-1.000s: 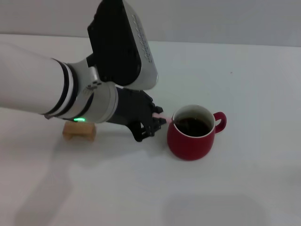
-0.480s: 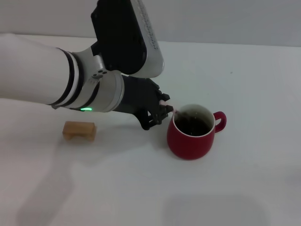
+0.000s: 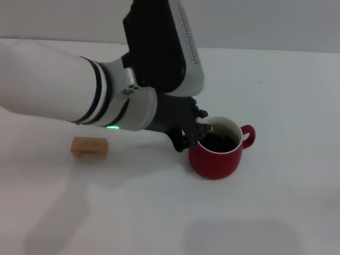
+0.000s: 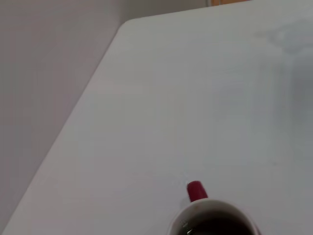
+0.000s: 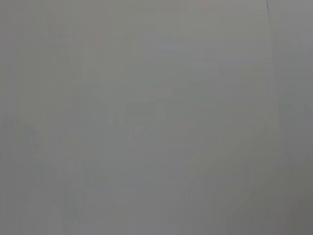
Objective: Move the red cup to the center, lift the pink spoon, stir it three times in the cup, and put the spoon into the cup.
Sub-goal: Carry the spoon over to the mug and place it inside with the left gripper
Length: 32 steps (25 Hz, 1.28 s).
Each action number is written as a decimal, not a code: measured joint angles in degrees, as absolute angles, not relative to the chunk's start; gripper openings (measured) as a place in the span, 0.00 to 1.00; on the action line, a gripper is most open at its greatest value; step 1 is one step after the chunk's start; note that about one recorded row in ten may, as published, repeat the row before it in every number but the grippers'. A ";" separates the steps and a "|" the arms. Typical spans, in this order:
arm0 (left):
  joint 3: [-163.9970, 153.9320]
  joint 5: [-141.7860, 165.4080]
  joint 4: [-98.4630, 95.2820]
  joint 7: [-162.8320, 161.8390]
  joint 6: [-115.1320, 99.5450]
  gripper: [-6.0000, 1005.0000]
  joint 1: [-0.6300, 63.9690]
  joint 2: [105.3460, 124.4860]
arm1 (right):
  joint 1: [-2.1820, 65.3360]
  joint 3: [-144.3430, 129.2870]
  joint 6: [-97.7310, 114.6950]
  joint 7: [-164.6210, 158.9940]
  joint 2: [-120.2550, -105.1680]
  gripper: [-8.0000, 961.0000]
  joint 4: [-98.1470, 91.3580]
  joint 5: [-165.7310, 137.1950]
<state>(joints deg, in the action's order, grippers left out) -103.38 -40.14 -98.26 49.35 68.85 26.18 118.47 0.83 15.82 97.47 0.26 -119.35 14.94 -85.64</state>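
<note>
Head view: the robot's left arm reaches across the white bench (image 3: 276, 212), its black left gripper (image 3: 197, 129) poised at the near-left rim of the red cup (image 3: 217, 159). The fingers (image 3: 186, 139) are clenched on the pink spoon (image 3: 203, 123), of which only a small pale pink stretch shows between them, right at the cup's white inner rim. The spoon's bowl cannot be made out; it is lost against the dark liquid (image 3: 219, 141) in the cup. The cup stands upright near the middle of the bench, its loop handle pointing to the robot's right. A tan wooden block (image 3: 89, 147) lies on the bench well apart from the cup, under the left forearm, where a green light (image 3: 112, 127) glows on the wrist ring. The right arm does not appear here.

Left wrist view: the camera looks out over the cup, whose white rim (image 4: 213, 211), dark contents and red handle (image 4: 196, 191) sit at the edge of the picture, with bare bench stretching beyond to its far corner. Neither the fingers nor the spoon appear.

Right wrist view: a flat grey surface fills the picture; the right gripper is not seen, so its fingers cannot be judged.
</note>
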 joint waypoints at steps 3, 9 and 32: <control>-104.10 -41.31 -98.29 49.44 68.85 0.19 26.19 118.46 | 0.79 15.82 97.46 0.26 -119.35 0.01 14.94 -85.59; -104.61 -43.62 -98.67 49.67 69.69 0.19 25.80 118.33 | 0.79 15.82 97.44 0.26 -119.35 0.01 14.94 -85.62; -104.15 -39.62 -99.96 49.47 67.42 0.19 24.14 118.36 | 0.10 15.10 97.71 0.26 -119.44 0.01 14.94 -85.69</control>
<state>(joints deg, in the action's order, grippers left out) -104.15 -39.62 -99.96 49.48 67.42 24.14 118.36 0.10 15.10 97.71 0.26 -119.44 14.94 -85.69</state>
